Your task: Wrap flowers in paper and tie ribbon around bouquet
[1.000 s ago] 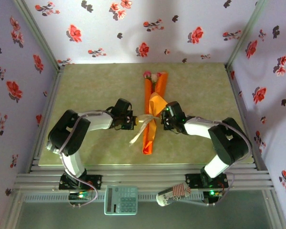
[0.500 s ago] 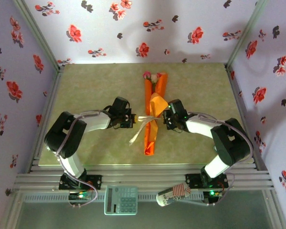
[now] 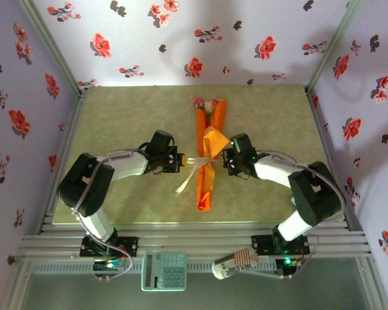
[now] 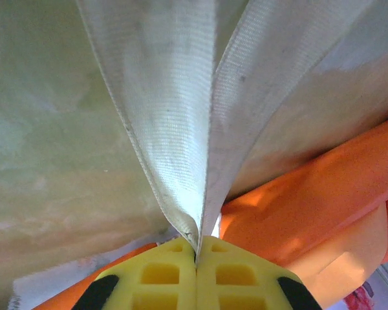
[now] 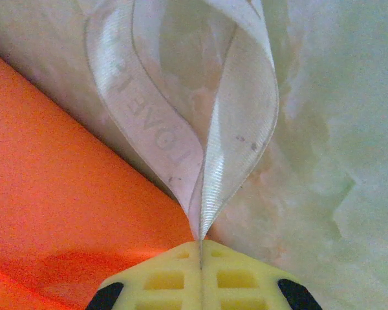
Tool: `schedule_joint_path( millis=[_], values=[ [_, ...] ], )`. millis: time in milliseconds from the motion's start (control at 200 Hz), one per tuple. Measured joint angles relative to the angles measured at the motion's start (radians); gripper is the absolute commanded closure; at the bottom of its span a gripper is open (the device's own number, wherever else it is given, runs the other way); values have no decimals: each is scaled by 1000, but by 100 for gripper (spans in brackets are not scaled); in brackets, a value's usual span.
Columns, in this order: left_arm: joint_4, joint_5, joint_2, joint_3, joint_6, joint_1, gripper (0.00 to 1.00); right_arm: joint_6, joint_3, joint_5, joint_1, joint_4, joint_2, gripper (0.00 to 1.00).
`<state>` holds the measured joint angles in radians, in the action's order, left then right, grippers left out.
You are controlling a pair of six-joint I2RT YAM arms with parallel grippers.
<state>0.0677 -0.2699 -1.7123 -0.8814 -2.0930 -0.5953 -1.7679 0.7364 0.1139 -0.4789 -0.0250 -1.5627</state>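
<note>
At the tips of the left fingers, pressed tight together, a doubled fold of the ribbon is clamped, its two plies fanning away from the pinch. The right fingers are likewise pressed flat on a folded loop of the same ribbon. Orange paper lies just beside both grips. From above, the two grips flank the bouquet, which lies at the middle of the surface, lengthwise between far and near edges, with the flowers toward the far edge. The ribbon crosses it about halfway along, and a loose end trails toward the near left corner.

The step looks like tightening the knot or bow. To do it well, draw both loops apart together, one toward the left edge and one toward the right, low over the surface and with equal pull, so the cone neither rolls nor slides. Ease off once the ribbon bites the paper: thin paper creases, and a hard tug may slip a loop out of the fingers or through the knot.
</note>
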Motion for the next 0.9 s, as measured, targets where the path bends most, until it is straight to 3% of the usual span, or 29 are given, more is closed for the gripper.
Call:
schedule_joint_path(
  millis=[570, 600, 630, 670, 715, 730, 765, 830, 900],
  values=[
    [16, -27, 6, 7, 0, 1, 100, 48, 0, 23, 28, 9, 11, 100],
    [25, -30, 3, 7, 0, 1, 86, 59, 4, 24, 30, 18, 11, 89],
    [41, -35, -5, 6, 0, 1, 70, 73, 11, 24, 32, 34, 11, 69],
    [55, -38, -20, 3, 1, 4, 55, 94, 29, 17, 38, 66, 11, 52],
    [42, -41, -30, -3, 5, 14, 42, 126, 55, 0, 51, 111, 13, 42],
    [31, -40, -32, -5, 5, 18, 25, 138, 67, -8, 57, 132, 14, 40],
    [-5, -40, -32, -15, 16, 29, 11, 167, 88, -24, 66, 172, 23, 38],
    [-84, -32, -22, -49, 58, 40, 3, 224, 128, -55, 82, 252, 59, 32],
    [-164, -26, 6, -96, 110, 45, 0, 294, 169, -82, 101, 333, 116, 23]
  ],
)
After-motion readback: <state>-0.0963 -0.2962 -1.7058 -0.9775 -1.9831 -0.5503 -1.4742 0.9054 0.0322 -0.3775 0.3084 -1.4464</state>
